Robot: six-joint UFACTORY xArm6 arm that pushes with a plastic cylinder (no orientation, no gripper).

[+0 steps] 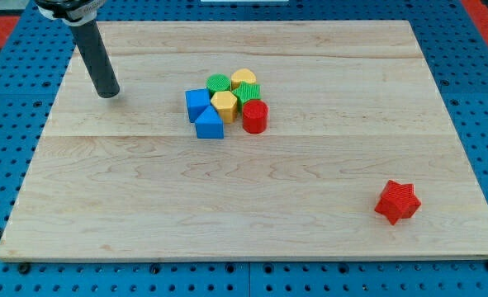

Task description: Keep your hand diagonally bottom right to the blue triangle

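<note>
The blue triangle (210, 124) lies near the middle of the tabletop (144, 214), at the bottom left of a tight cluster, touching the blue cube (196, 103) and the yellow hexagon (225, 105). The rod's tip (108, 93) stands well apart, toward the view's upper left of it. There are no jaws on this arm, so no state can be told. The task seems hardly begun: the tip must travel to the triangle's bottom right, below the red cylinder (255, 116).
</note>
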